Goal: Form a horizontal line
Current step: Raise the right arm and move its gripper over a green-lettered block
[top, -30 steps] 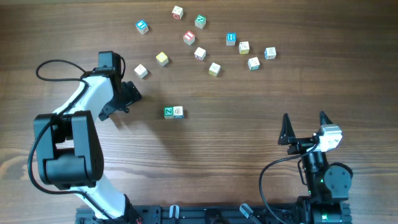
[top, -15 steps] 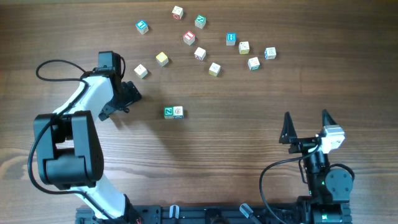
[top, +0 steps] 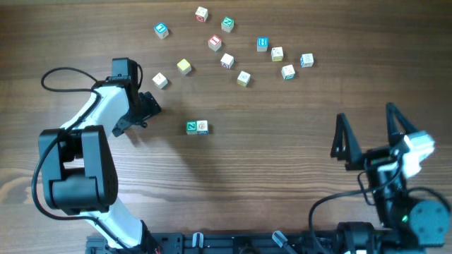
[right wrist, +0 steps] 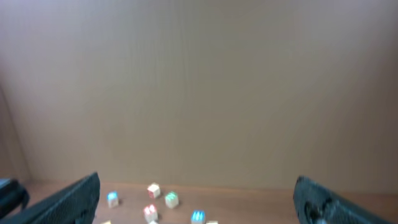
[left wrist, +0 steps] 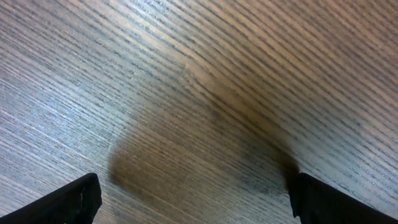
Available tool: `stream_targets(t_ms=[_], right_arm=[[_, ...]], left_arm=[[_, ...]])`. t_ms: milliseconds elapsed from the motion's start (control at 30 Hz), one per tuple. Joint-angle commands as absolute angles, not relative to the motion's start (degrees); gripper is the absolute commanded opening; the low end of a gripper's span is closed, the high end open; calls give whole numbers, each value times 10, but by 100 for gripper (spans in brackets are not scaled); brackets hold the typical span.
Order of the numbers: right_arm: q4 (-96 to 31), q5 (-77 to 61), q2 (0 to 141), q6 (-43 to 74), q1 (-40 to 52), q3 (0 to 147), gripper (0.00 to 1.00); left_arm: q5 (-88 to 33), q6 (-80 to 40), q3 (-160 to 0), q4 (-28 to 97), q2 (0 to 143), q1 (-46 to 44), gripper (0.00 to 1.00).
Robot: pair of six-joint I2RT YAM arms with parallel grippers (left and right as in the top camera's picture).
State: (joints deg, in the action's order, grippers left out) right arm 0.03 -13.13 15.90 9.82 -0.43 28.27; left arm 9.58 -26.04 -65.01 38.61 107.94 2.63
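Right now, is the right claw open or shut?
Open. Seen from overhead, the right claw has its two fingers spread wide apart, with nothing between them.

Pretty simple pose here: the left arm [top: 95, 109] is bent in an arch, the left gripper [top: 145, 116] held wide open and empty. The right gripper [top: 366, 113] is spread wide too, nothing gripped.
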Motion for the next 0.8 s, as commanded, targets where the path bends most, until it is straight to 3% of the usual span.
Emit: stream_targets(t_ms=[0,300,433,567,767], right_arm=[[-106,-157,281,105,-2,456,100],[-582,-177,683,64,-2,1029,100],[-745,-189,830,91,-2,1134,100],[-778,-198,950,91,-2,1134,100],[-682,-201,1029,95,-2,1133,99]], left_arm=[[99,-262,-647,388,1086,25,100],[99,-262,-647,388,1086,25,100],[99,-262,-647,388,1086,25,100],[99,-262,-647,388,1086,25,100],[99,-262,-647,388,1086,25,100]])
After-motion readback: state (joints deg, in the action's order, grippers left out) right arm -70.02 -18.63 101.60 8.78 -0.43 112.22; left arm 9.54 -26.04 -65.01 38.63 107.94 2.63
